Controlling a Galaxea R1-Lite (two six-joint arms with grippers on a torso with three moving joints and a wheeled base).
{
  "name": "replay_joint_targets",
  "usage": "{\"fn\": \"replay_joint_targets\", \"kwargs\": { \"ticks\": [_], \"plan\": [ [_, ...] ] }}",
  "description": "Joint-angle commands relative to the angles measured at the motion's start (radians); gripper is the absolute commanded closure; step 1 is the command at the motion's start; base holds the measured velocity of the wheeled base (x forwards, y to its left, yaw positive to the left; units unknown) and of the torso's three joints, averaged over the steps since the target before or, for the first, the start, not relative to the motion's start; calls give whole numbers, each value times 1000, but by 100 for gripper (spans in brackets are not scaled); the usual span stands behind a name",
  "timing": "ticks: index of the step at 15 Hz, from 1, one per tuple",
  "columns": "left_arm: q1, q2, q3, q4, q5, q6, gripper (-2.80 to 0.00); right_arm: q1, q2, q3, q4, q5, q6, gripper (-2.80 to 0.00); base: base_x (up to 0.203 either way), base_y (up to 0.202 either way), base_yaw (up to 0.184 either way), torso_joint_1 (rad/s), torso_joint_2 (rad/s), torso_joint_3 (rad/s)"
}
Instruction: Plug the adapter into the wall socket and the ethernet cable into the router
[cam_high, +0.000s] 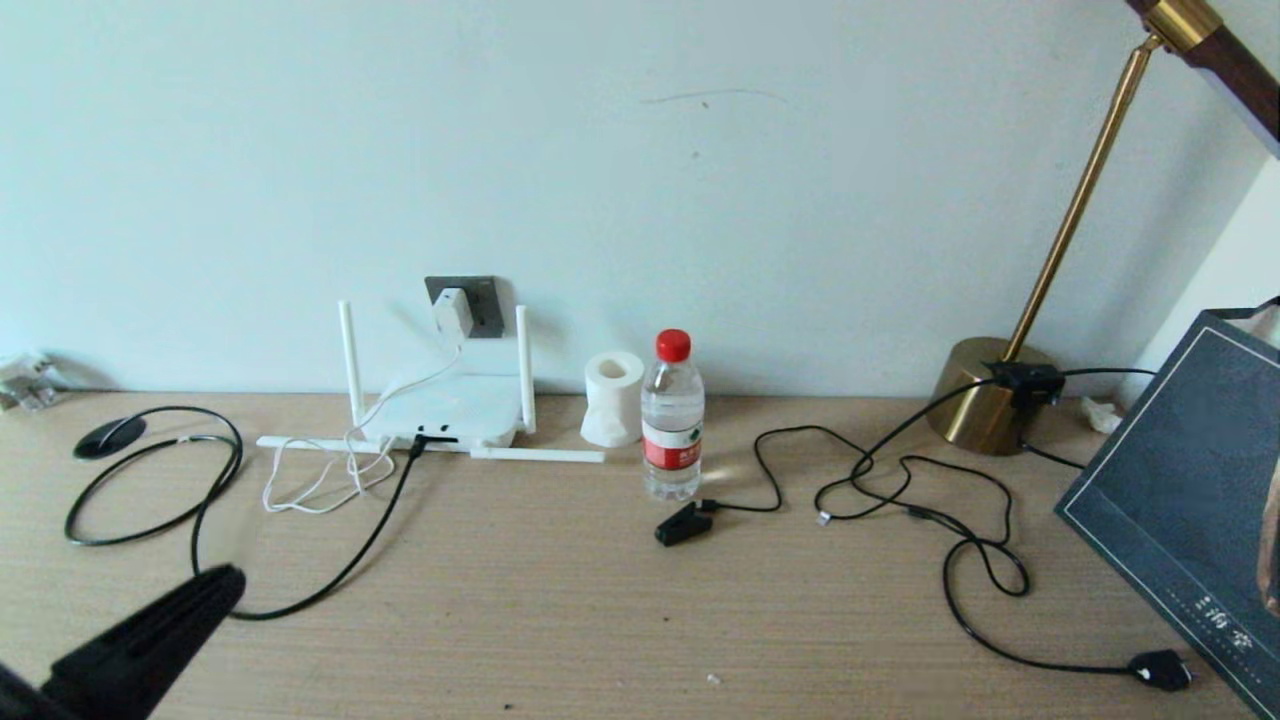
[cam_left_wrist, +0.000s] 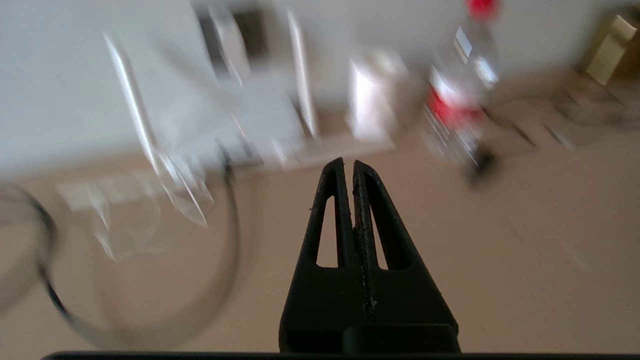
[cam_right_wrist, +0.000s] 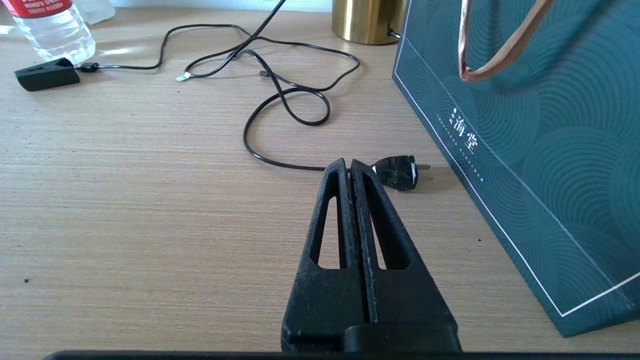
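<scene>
While both arms are sitting low at the near edge of the desk (cam_high: 560, 610), the scene is reading as follows.

Adapter: the adapter (cam_high: 452, 313) is sitting seated in the wall socket (cam_high: 487, 303) on the wall, at about 11 o'clock from the desk's middle; its thin white cord (cam_high: 330, 480) is trailing down over the router and piling in loose loops at the router's 8 o'clock.

Router: the router (cam_high: 450, 410) is lying flat against the wall directly below the socket, two antennas standing upright and two lying flat along the desk.

Ethernet cable: the ethernet cable (cam_high: 330, 575) is running into the router's front port, its connector (cam_high: 418, 445) sitting in the slot; the rest is sweeping toward 7 o'clock and coiling at 9 o'clock.

Left end effector: the left end effector (cam_left_wrist: 348, 162) is hovering at 7 o'clock, well apart from the router, fingers pressed together and gripping nothing.

Right end effector: the right end effector (cam_right_wrist: 346, 162) is hanging over the desk at 4 o'clock, fingers pressed together, empty, its tip just beside a chunky black plug (cam_right_wrist: 398, 172).

Other things: a water bottle (cam_high: 672, 420) is standing at 12 o'clock beside a paper roll (cam_high: 613, 398); a brass lamp (cam_high: 985, 405) is standing at 2 o'clock; a dark green bag (cam_right_wrist: 540, 150) is resting at 3 o'clock.
</scene>
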Motion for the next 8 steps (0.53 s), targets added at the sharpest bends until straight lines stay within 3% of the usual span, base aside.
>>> {"fn": "replay_joint_targets", "kwargs": {
  "ticks": [1,3,5,6,8],
  "plan": [
    [-20,-193,33,333,-158,-95,0,0,1,0,0,0,0,0,0,0,0,0,0,0],
    [-24,-278,38,640,-239,-111,0,0,1,0,0,0,0,0,0,0,0,0,0,0],
    [-23,-357,-7,913,-195,-132,0,0,1,0,0,0,0,0,0,0,0,0,0,0],
    [-8,-394,-15,949,-141,-136,0,0,1,0,0,0,0,0,0,0,0,0,0,0],
    [101,-474,-21,975,-141,-102,0,0,1,0,0,0,0,0,0,0,0,0,0,0]
  ]
}}
